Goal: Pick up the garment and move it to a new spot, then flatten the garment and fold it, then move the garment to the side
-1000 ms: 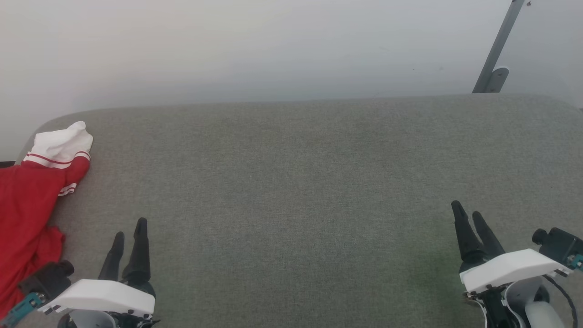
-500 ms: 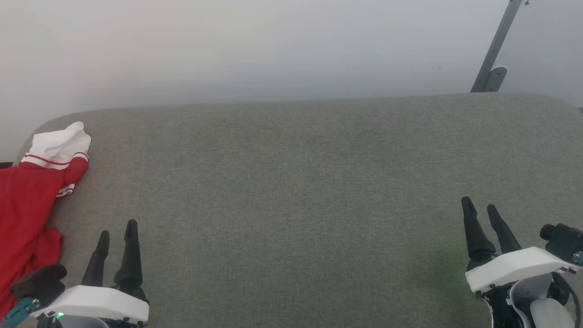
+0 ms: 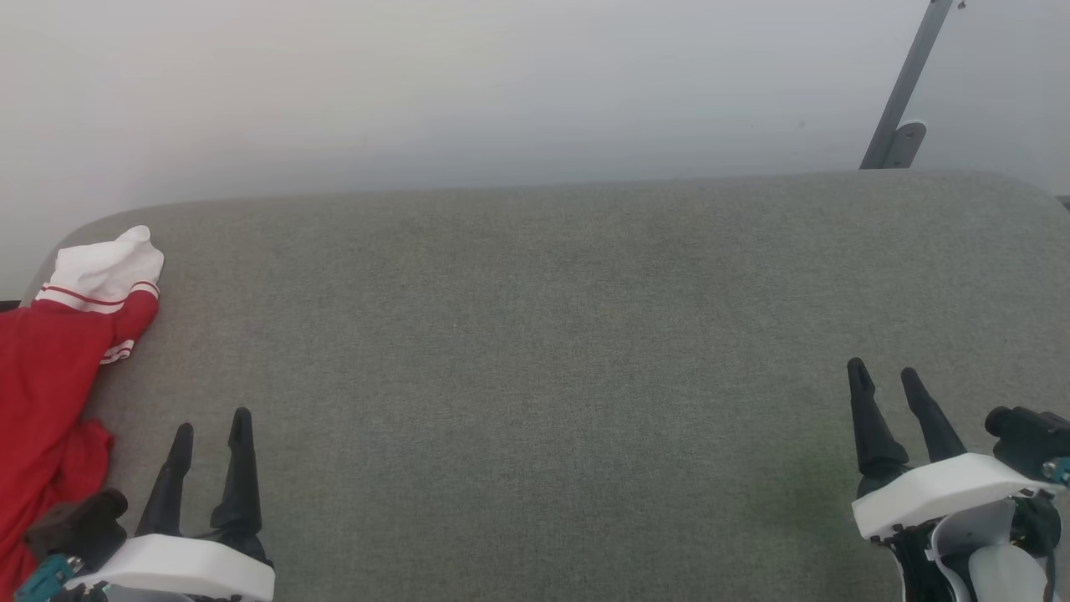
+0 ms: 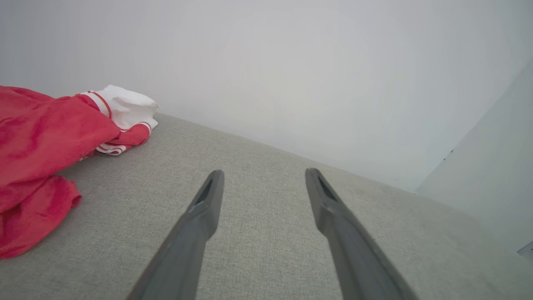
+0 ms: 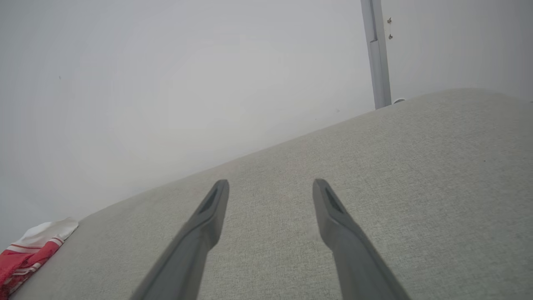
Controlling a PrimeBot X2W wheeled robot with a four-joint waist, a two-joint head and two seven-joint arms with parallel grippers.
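The garment (image 3: 46, 376), bright red with a white sleeve and red-and-white striped trim, lies crumpled at the far left edge of the grey fabric surface (image 3: 535, 351), partly cut off by the frame. In the left wrist view the garment (image 4: 46, 150) is bunched to the left of my fingers. The right wrist view catches a corner of the garment (image 5: 29, 248) at the lower left. My left gripper (image 3: 209, 426) stands open at the lower left, just right of the garment and apart from it. My right gripper (image 3: 886, 376) stands open at the lower right, far from it. Both are empty.
A pale wall runs behind the surface's far edge. A grey metal post with a bracket (image 3: 899, 109) leans at the back right, and the same post (image 5: 377, 54) shows in the right wrist view. The surface's corners are rounded.
Both grippers have moved a little, the left one slightly left, the right one slightly right. The head camera has shifted a little. The garment lies as before.
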